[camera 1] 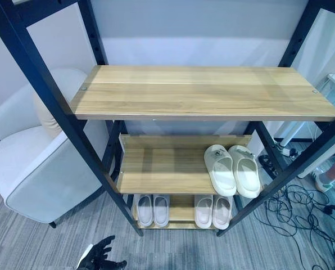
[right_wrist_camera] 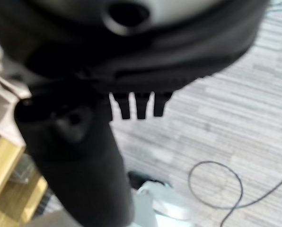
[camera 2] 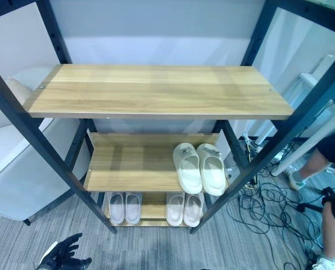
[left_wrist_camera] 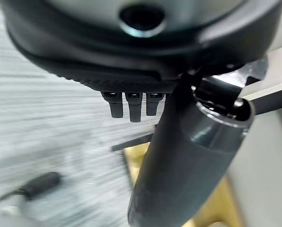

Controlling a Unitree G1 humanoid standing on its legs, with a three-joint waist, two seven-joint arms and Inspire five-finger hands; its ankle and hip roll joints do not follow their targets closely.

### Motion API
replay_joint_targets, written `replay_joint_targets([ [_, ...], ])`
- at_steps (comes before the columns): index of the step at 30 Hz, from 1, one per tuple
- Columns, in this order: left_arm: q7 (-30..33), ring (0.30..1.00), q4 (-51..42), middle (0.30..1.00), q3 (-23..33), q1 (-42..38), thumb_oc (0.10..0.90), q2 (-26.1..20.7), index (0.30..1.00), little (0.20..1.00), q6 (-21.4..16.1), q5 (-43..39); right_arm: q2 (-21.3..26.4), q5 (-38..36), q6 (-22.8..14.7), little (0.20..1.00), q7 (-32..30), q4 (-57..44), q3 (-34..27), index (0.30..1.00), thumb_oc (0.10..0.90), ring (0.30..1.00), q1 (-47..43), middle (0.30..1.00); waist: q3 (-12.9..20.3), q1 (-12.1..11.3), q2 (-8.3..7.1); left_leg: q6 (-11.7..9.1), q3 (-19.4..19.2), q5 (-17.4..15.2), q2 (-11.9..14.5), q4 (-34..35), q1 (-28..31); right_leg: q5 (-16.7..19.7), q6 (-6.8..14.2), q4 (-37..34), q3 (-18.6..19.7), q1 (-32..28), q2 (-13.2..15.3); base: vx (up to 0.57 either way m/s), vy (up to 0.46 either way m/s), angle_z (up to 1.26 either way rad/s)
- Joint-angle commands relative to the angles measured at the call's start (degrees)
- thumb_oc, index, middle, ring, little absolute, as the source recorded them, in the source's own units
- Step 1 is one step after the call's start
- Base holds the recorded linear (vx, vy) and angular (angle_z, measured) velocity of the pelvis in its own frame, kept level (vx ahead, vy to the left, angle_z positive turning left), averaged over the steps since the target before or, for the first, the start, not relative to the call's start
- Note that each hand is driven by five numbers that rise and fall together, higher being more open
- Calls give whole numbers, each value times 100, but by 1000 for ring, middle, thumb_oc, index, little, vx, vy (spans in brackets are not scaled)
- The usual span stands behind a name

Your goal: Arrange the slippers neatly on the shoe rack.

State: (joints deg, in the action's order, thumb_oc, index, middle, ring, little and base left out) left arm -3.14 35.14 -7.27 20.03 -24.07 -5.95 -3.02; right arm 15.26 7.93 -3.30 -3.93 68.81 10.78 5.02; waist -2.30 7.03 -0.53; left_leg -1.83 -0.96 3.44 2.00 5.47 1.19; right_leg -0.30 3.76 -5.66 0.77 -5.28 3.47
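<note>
Lengthwise, slippers [camera 1: 234, 170] toes toward wall.

You had the shoe rack [camera 1: 201, 93] standing on grey carpet [camera 1: 173, 247]. Its middle shelf [camera 1: 156, 166] carried one cream pair [camera 1: 233, 170]. The bottom shelf [camera 1: 180, 212] held two paler pairs [camera 1: 153, 210] side by side.

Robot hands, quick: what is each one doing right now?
Left robot hand: open, fingers spread, holding nothing.
Right robot hand: open, fingers straight, holding nothing.

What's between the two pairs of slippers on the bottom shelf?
Nothing: bare wood of the bottom shelf separates the left pair from the right pair, seen in both eye views.
</note>
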Motion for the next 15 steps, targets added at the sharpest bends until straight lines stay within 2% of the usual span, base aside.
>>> replay_joint_targets([
  [1, 295, 900, 11, 900, -5, -764, 800, -37, 900, 900, -343, 548, 117, -48, -149, 900, -61, 26, 191, 900, 800, 900, -200, 900, 161, 51, -37, -160, -291, -333, 242, -47, 56, 565, 206, 66, -196, 417, 83, -2, 14, 11],
  [5, 462, 900, 434, 900, -151, -1102, 800, 99, 900, 900, -329, 702, 129, -67, -148, 900, -87, 21, 197, 900, 800, 900, -191, 900, 161, 94, -44, -156, -284, -338, 245, -47, 44, 553, 201, 66, -184, 433, 80, 2, 7, 2],
  [10, 757, 900, 1583, 900, -302, -1724, 800, 392, 900, 900, -267, 889, 130, -130, -164, 900, -150, 113, 233, 900, 800, 900, -235, 900, 209, 180, -68, -149, -293, -359, 250, -47, 41, 531, 184, 66, -117, 457, 69, 1, -1, -1],
  [15, 864, 900, 2139, 900, -416, -1980, 800, 450, 900, 900, -215, 1004, 162, -185, -176, 900, -163, 126, 272, 900, 800, 900, -258, 900, 240, 248, -62, -147, -330, -381, 256, -47, 58, 527, 175, 66, -55, 473, 58, 3, -5, -3],
])
